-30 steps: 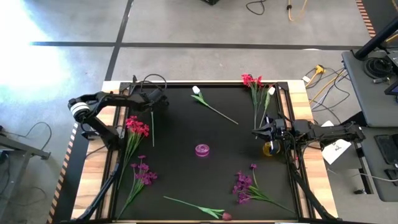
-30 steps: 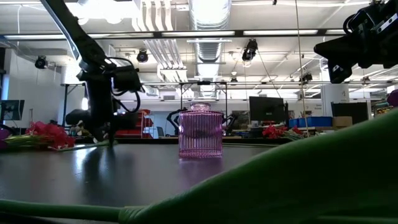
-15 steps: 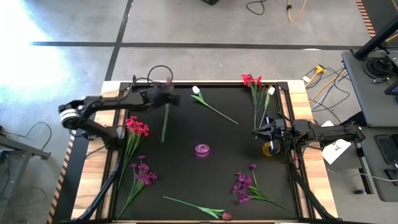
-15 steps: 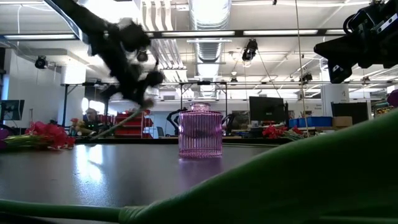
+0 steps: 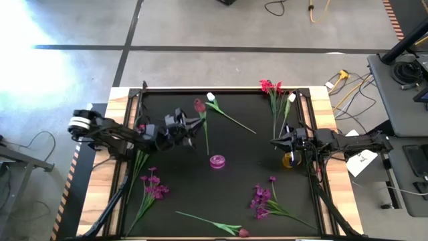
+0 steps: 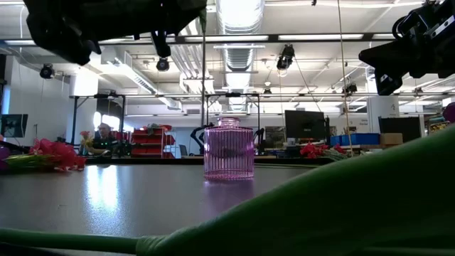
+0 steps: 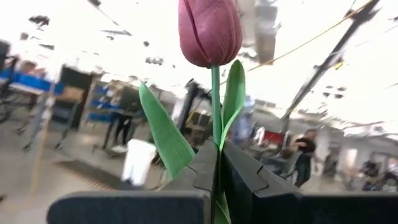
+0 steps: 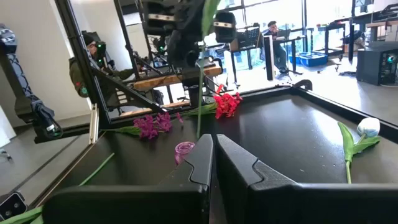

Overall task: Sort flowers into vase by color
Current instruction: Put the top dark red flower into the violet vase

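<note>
Small vase point(image 5: 217, 161) stands mid-bench point(image 5: 241, 144); left hand point(image 5: 194, 128) hovers up-left of it, clamped on a tulip point(image 5: 199, 106) whose stem hangs just left of the vase, bloom toward the far edge. Right hand point(image 5: 275, 142) waits at the right side beside a second vase point(image 5: 290, 160) near the right rim, fingers together. Other flowers lie flat: a bud stem point(image 5: 227, 113) far centre, a bunch point(image 5: 275, 97) far right, a cluster point(image 5: 265, 203) near right, one stem point(image 5: 214, 224) along the near edge, two bunches point(image 5: 150, 187) at left.
</note>
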Robot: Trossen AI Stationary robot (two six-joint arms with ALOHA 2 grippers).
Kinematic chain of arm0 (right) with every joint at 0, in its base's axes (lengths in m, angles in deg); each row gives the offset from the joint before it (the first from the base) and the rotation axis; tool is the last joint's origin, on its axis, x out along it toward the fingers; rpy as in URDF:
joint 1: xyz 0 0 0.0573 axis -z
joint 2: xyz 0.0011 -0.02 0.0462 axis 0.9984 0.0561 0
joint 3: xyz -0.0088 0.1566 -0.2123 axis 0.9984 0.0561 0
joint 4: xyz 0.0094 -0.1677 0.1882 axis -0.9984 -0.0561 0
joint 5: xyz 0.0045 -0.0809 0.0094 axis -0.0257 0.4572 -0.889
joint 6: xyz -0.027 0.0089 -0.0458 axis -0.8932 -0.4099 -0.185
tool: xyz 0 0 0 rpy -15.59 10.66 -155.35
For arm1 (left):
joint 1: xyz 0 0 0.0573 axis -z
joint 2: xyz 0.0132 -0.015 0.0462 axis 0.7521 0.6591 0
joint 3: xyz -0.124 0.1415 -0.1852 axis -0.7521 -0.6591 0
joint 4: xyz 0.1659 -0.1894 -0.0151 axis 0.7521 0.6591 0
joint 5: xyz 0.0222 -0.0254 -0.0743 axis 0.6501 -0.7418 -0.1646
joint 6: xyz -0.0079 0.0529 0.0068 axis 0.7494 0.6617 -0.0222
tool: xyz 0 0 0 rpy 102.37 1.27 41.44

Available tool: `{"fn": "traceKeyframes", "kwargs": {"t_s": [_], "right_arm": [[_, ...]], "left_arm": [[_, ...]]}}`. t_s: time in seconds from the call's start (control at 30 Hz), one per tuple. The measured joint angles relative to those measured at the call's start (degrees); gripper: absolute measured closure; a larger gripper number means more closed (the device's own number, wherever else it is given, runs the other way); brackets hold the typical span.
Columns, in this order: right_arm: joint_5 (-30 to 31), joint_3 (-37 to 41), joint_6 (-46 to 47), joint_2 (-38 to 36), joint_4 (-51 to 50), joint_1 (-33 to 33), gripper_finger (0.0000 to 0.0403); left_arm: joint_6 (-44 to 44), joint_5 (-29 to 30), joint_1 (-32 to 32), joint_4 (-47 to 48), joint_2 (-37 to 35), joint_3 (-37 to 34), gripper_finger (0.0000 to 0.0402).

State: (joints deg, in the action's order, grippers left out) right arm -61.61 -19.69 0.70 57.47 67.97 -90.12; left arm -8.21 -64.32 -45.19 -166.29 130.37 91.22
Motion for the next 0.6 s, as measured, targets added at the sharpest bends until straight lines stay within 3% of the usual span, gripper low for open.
{"fn": "traceKeyframes", "kwargs": {"t_s": [0.1, 0.27, 0.43, 0.6], "right_arm": [[0.0, 0.0, 0.0, 0.0, 0.0, 0.0, 0.0390], [0.0, 0.0, 0.0, 0.0, 0.0, 0.0, 0.0390], [0.0, 0.0, 0.0, 0.0, 0.0, 0.0, 0.0390], [0.0, 0.0, 0.0, 0.0, 0.0, 0.0, 0.0390]], "left_arm": [[0.3, -0.5, 1.5, -5.5, 4.8, 1.9, 0.0401], [-0.8, -4.4, 1.6, -4.9, 9.0, 8.2, 0.0401], [0.6, -8.0, 1.6, -4.3, 9.2, 12.7, 0.0402], [0.3, -7.8, 1.9, 0.0, 9.1, 11.9, 0.0401]]}}
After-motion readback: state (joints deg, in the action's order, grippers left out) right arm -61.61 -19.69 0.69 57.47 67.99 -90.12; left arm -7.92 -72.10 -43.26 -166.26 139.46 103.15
